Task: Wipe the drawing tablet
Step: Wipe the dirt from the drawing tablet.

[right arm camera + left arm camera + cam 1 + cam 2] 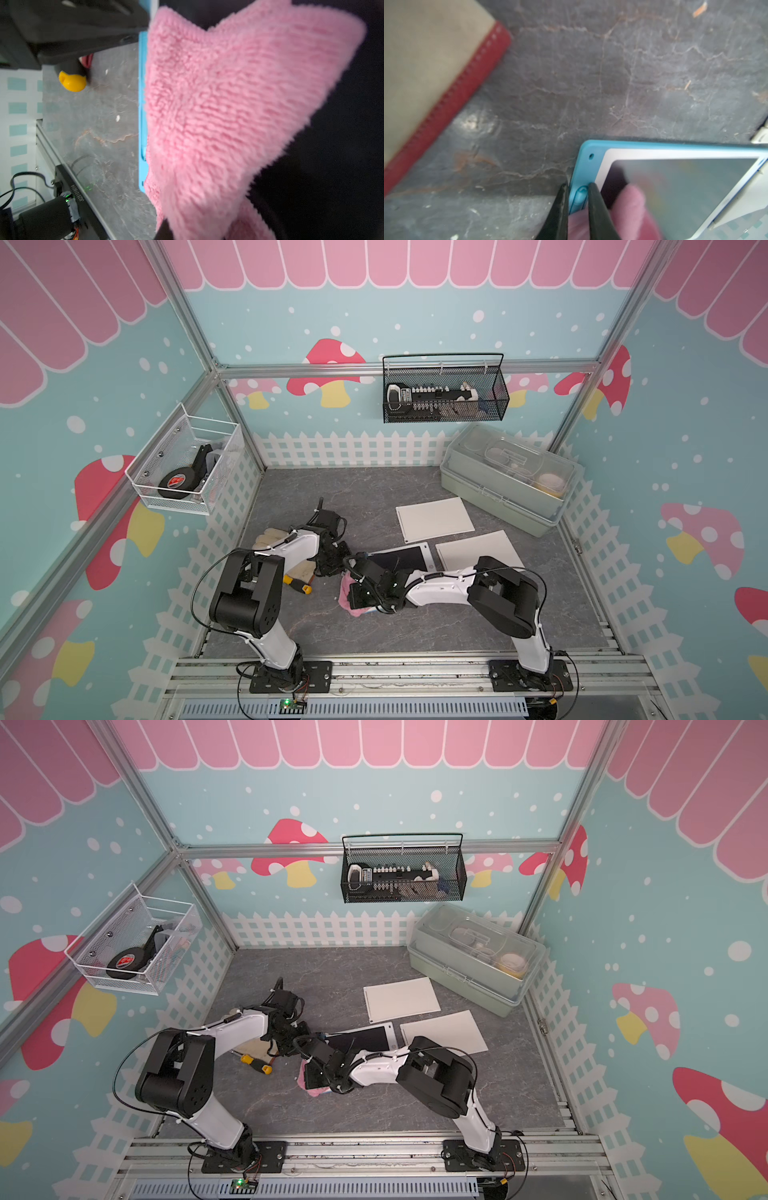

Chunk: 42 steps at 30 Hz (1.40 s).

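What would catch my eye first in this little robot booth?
The fluffy pink cloth stands out: the right gripper holds it on the dark drawing tablet in the centre of the booth. The left gripper pinches the tablet's blue edge, and bright mushroom wallpaper covers the walls all around.

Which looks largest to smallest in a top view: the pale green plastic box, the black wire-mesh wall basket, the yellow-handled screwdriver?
Pale green plastic box
Black wire-mesh basket, hung higher, possibly nearer the camera
Yellow-handled screwdriver
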Each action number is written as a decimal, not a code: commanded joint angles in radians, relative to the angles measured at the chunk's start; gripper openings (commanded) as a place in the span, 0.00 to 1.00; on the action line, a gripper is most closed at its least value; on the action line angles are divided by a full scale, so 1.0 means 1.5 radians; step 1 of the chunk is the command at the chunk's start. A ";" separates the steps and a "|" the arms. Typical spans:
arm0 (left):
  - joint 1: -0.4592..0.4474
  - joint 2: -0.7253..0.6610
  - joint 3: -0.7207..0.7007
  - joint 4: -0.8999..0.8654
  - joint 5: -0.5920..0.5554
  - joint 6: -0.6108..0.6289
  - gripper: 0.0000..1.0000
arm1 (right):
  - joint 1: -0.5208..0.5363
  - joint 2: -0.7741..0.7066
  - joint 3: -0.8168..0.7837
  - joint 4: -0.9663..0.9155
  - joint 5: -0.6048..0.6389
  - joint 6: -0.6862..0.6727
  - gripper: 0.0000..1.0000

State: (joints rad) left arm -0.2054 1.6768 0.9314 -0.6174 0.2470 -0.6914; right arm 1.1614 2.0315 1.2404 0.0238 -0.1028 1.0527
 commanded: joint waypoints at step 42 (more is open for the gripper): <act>-0.078 -0.200 -0.079 -0.103 -0.067 -0.121 0.32 | -0.129 -0.153 -0.087 -0.171 -0.052 -0.088 0.00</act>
State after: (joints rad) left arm -0.3107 1.4082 0.8886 -0.7033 0.1875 -0.7994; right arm 1.0004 1.8297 1.1290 -0.1783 -0.1848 0.9447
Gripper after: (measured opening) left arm 0.322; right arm 0.073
